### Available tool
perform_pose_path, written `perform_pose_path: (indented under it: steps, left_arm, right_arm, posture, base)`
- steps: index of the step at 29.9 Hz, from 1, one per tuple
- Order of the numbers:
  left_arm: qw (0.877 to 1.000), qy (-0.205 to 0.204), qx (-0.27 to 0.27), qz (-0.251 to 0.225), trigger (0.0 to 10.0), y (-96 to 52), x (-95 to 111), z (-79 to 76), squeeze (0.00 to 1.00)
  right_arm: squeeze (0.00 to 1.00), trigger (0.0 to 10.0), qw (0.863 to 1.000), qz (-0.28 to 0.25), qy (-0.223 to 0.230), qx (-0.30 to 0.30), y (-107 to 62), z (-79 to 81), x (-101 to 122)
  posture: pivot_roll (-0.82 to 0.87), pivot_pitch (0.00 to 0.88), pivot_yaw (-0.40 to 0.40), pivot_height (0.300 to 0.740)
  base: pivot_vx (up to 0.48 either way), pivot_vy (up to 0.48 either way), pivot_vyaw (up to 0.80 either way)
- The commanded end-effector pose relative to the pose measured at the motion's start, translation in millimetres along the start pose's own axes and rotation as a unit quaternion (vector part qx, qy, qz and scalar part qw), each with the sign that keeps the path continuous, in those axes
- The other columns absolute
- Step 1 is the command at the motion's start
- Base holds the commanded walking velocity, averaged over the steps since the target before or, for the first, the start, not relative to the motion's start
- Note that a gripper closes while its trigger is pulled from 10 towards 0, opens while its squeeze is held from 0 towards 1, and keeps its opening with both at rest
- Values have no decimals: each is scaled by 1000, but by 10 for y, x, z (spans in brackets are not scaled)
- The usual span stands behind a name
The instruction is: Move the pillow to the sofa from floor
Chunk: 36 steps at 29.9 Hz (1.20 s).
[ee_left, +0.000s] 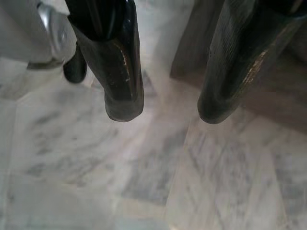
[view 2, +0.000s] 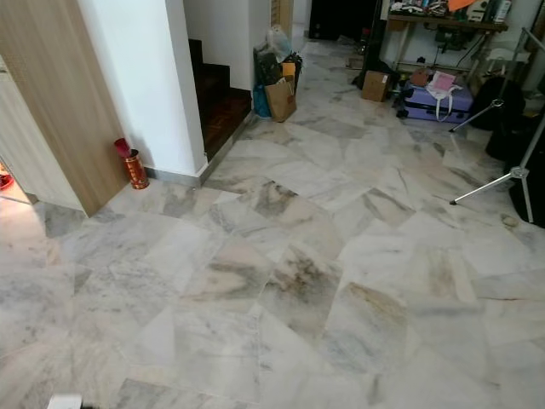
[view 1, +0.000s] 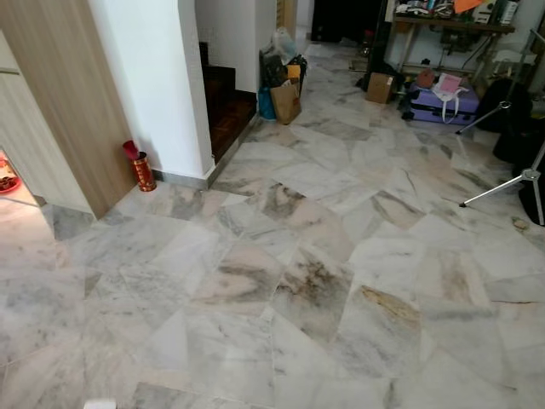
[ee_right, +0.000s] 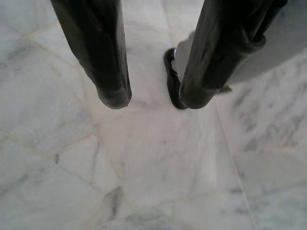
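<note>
A: Is any writing readable?
B: None can be read.
A: The hands?
B: Left hand (ee_left: 163,112) and right hand (ee_right: 149,103) are held apart over the floor (view 1: 281,281), nothing gripped.

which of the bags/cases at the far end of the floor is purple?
The suitcase lying flat under the cluttered table, with a pink-and-white bag on top. The paper bag by the stairs is brown, and the box is cardboard.
</note>
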<state>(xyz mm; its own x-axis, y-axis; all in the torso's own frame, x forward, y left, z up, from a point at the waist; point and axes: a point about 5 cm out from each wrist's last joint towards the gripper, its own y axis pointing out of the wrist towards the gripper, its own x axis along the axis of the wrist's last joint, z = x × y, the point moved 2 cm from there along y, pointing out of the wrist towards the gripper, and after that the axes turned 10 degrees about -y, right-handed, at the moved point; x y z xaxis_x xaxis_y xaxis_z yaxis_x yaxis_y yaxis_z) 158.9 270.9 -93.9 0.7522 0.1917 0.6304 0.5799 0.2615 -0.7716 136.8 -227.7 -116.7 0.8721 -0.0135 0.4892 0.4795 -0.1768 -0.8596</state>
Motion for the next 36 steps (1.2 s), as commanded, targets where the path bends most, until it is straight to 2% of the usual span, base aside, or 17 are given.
perform_pose_path:
  steps: [1,13,23,36]
  left_arm:
    - [1000,15,-2,6,10000,-3,-24,-10,0]
    - [1000,5,-17,18,10000,-15,-92,-47,0]
    - [999,9,-31,22,10000,-14,-114,-131,0]
    - [999,8,-36,26,10000,-23,-149,-160,0]
  right_arm:
    - [0,10000,1000,8,-5,4,-5,24,-40]
    - [0,10000,1000,5,-10,10,-2,72,-23]
    - [0,10000,1000,3,-22,10,1,50,-7]
    - [0,10000,1000,0,-22,13,4,42,14]
  posture:
    - [-4,0,53,740]
    - [-7,0,58,740]
    - [-17,0,43,740]
    - [-13,0,40,740]
  base:
    - [0,0,0]
    - [0,0,0]
    - [247,0,0]
    - [257,0,0]
